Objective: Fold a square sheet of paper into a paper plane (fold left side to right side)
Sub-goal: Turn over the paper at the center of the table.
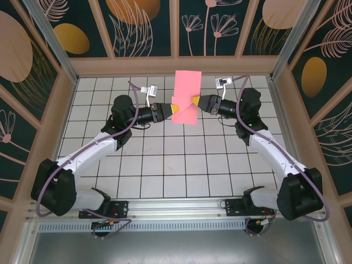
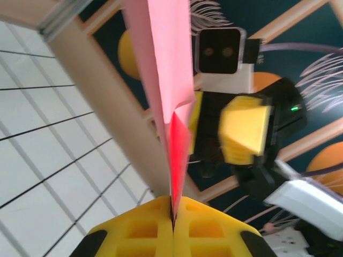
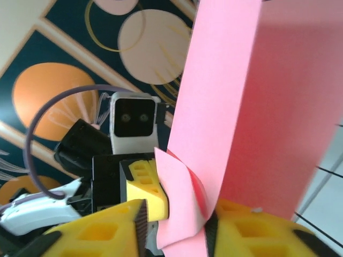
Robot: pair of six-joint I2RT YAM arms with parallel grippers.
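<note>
Top external view: folded paper (image 1: 186, 91) held aloft mid-fold. Left gripper (image 2: 173, 206) pinches its edge; right gripper (image 3: 176, 217) seems parted around it. Next, likely: lay flat, press the crease.

One pink paper sheet (image 1: 186, 91), two arms (image 1: 93, 151) (image 1: 275, 151), two claws (image 1: 172, 107) (image 1: 197, 102)

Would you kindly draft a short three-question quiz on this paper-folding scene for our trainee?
1. True or false: the pink paper lies flat, untouched by either tool.
2. The left tool is: A) wide open; B) shut on the paper; C) gripping a cable.
3. Fill in: the fingers of the right tool are ____ in colour.
Key: 1 false; 2 B; 3 yellow.
</note>
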